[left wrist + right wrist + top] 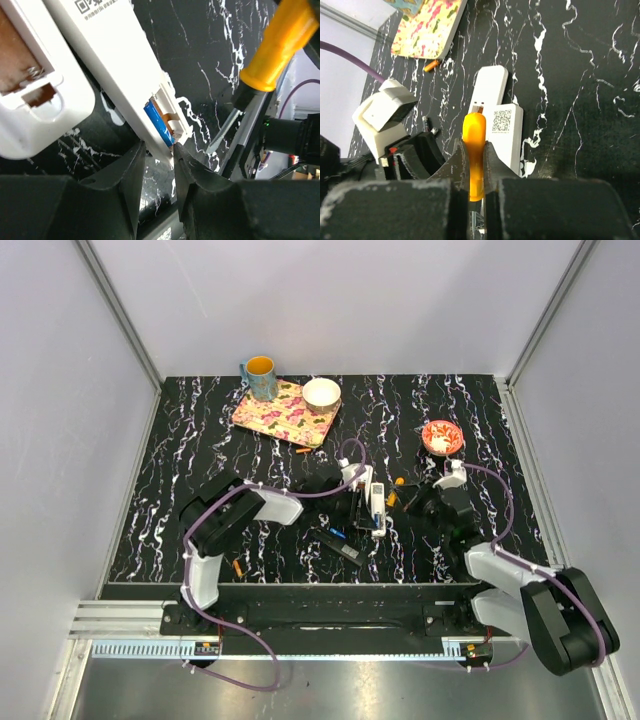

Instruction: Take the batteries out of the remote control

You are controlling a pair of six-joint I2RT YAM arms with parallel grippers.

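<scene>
The surface (180, 440) was black with white marble-like veining and a low sheen. The remote control (115, 65) was smooth white plastic, softly glossy. A battery (159, 122) inside it wore a shiny blue wrap. The screwdriver (474, 145) had a smooth, glossy orange plastic handle and a bright bare-metal shaft. The fingers (120, 170) of the left pincer (158, 152) were matt black plastic, finely grained.

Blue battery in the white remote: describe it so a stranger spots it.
On the black marbled table, find the white plastic remote bearing a QR code. In its open end sits the slim blue cylindrical battery, the only blue inside white casing.
</scene>
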